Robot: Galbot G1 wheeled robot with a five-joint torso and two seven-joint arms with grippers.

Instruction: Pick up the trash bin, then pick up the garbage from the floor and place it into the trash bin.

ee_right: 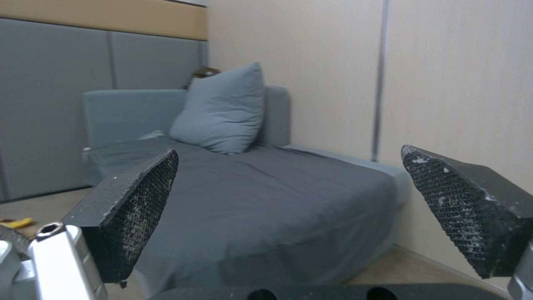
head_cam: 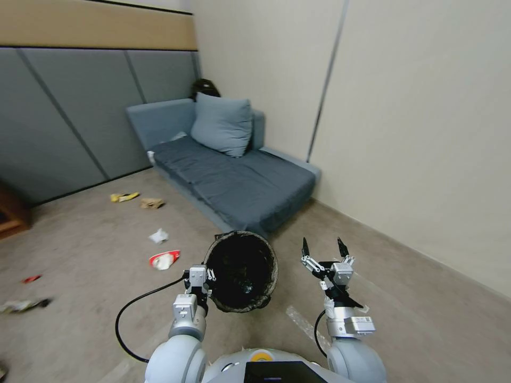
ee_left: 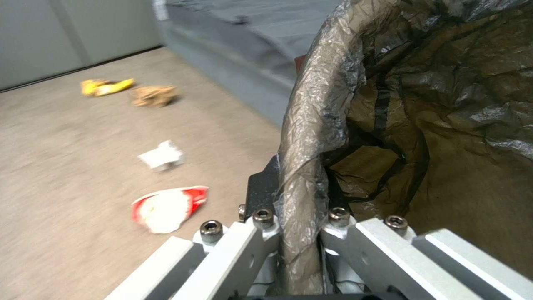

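Observation:
My left gripper (head_cam: 210, 276) is shut on the rim of the trash bin (head_cam: 242, 271), which hangs off the floor in front of me, tilted with its dark bag-lined mouth facing up. In the left wrist view the bagged rim (ee_left: 302, 166) runs between the clamped fingers (ee_left: 261, 196). My right gripper (head_cam: 324, 249) is open and empty beside the bin, its pads (ee_right: 139, 196) wide apart. Garbage lies on the floor to the left: a red-and-white wrapper (head_cam: 164, 259), white tissue (head_cam: 158, 235), crumpled brown paper (head_cam: 151, 202), a yellow wrapper (head_cam: 124, 197), a small red scrap (head_cam: 31, 278) and a shiny packet (head_cam: 24, 305).
A grey sofa (head_cam: 239, 181) with a cushion (head_cam: 222, 124) stands just beyond the bin against the beige wall (head_cam: 415, 133). Grey wall panels (head_cam: 64, 117) run behind the litter. A wooden furniture edge (head_cam: 11, 215) sits at far left. Open carpet lies left and right.

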